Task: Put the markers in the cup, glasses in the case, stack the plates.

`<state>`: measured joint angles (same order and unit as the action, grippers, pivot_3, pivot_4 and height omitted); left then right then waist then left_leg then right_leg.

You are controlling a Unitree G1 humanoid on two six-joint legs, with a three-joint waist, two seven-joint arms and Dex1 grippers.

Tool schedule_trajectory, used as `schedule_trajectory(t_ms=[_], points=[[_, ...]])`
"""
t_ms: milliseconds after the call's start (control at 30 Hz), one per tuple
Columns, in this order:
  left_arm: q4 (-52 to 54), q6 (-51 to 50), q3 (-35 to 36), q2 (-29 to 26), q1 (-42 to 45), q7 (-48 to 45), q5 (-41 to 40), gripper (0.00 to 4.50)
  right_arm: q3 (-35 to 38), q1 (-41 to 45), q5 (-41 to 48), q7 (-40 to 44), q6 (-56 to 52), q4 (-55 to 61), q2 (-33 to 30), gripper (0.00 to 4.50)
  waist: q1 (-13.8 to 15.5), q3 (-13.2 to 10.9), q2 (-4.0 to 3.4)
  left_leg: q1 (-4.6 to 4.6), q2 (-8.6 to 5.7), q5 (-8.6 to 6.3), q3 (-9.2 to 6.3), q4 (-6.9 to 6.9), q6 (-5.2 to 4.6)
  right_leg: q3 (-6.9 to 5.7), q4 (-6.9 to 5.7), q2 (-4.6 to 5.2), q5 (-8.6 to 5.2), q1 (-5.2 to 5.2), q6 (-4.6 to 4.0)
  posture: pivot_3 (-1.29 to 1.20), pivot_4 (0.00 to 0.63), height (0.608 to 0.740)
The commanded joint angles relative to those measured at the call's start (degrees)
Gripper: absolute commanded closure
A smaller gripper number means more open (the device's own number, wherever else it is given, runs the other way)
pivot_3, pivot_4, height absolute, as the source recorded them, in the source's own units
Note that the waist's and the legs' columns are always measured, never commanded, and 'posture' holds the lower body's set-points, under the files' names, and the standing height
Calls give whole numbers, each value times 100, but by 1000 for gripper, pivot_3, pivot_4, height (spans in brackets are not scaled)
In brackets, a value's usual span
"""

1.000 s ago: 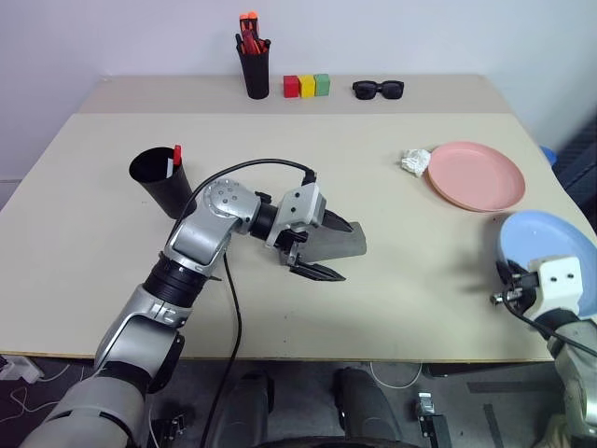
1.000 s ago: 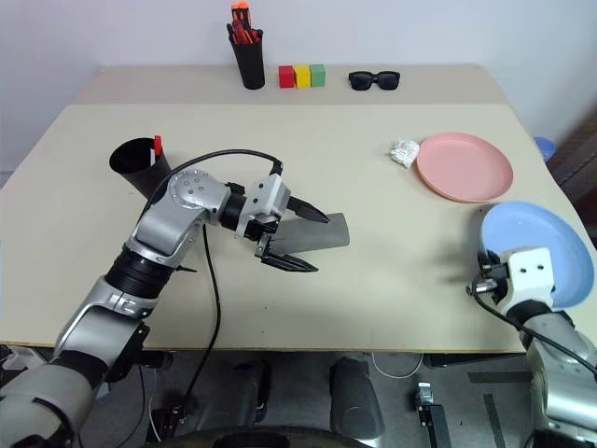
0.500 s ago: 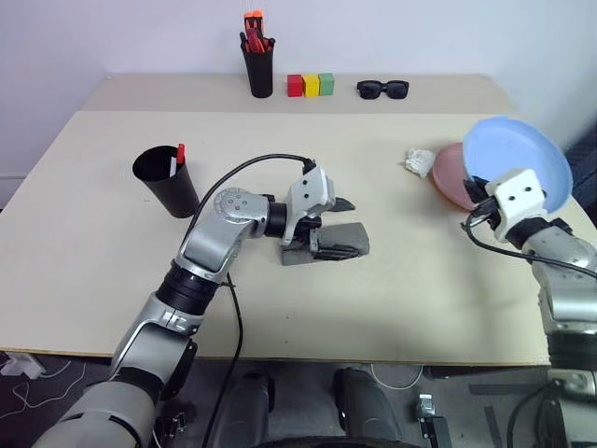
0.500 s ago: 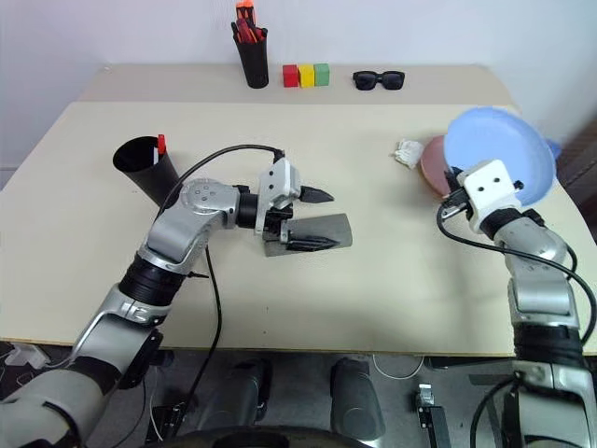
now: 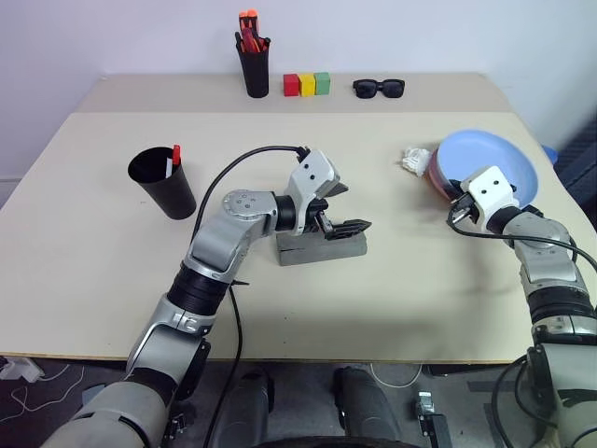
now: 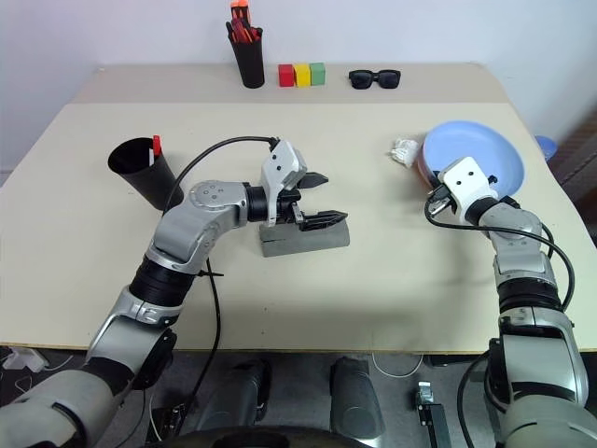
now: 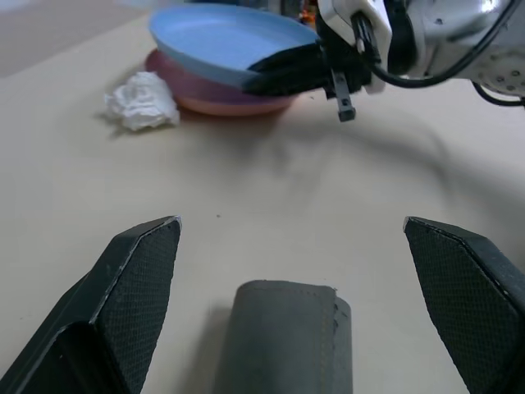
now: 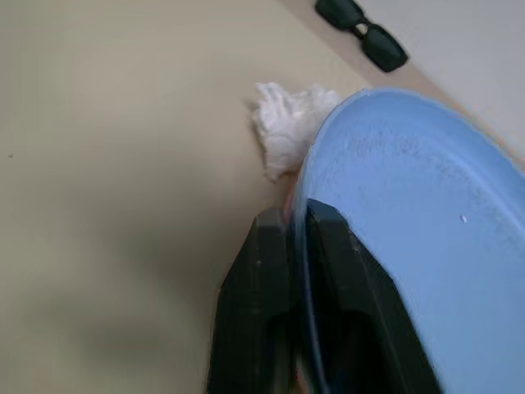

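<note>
Gripper: the right gripper (image 8: 297,246) rose from the frame's lower edge; its two black fingers (image 8: 261,271) stood on either side of a plate's rim, close against it
Plate: the blue plate (image 8: 410,238) was tilted, edge-on between the fingers; its inner face was blue and scuffed
Tissue: a crumpled white tissue (image 8: 287,127) lay on the table just beyond the rim
Sunglasses: black sunglasses (image 8: 361,34) lay further off
Table: beige table (image 8: 107,164)

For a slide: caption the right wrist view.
Right gripper pinching the blue plate by its rim, white tissue just beyond.
</note>
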<state>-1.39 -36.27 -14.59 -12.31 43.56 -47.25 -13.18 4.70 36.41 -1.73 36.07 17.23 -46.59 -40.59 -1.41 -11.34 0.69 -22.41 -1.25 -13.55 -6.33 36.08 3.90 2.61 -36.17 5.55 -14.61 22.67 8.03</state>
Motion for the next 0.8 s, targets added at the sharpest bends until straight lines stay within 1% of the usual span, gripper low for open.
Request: schedule_trajectory(t_ms=[33,67,167,200,333,400,467,633,800], points=[[249,-51,101,15,146,84,-97,0,6,222,24,63,200,-132,-38,2548,1,0,0,0,0,0,0,0,1,0,0,0,0,0,0,0,150,740],[246,-60,101,18,147,97,-99,0,-5,246,6,45,235,-175,-30,2067,1,0,0,0,0,0,0,0,1,0,0,0,0,0,0,0,150,740],[230,-67,102,17,153,122,-109,0,-14,325,-71,-154,362,-246,-10,438,-1,0,0,0,0,1,0,0,1,0,0,0,0,0,0,0,150,740],[205,-62,111,18,156,150,-103,0,34,385,15,-158,366,-217,41,21,-10,0,0,0,0,1,0,0,1,0,0,0,0,0,0,0,150,740],[40,-40,194,51,188,398,-8,0,159,631,403,10,324,-49,331,21,-101,0,0,0,0,1,-1,-1,2,0,0,0,0,-1,0,0,150,740],[-71,-1,231,81,219,622,88,0,77,744,343,22,401,-134,418,21,-119,0,0,1,0,1,-1,-1,2,0,0,0,0,0,0,0,150,740],[-162,-65,291,170,273,911,135,0,-49,909,149,-137,529,-388,498,21,-116,0,0,1,0,1,-2,-2,2,0,0,0,0,0,1,0,150,740],[-193,-217,418,312,316,1353,144,0,-586,1487,-677,-980,1035,-1273,739,21,-115,0,0,1,0,2,-1,-2,3,1,0,0,0,2,1,0,150,740],[-34,-336,605,283,363,1724,143,0,-1121,2029,-1436,-2033,1108,-2048,903,21,-117,0,0,-1,0,5,-1,-8,8,2,-2,0,1,8,0,0,150,740]])
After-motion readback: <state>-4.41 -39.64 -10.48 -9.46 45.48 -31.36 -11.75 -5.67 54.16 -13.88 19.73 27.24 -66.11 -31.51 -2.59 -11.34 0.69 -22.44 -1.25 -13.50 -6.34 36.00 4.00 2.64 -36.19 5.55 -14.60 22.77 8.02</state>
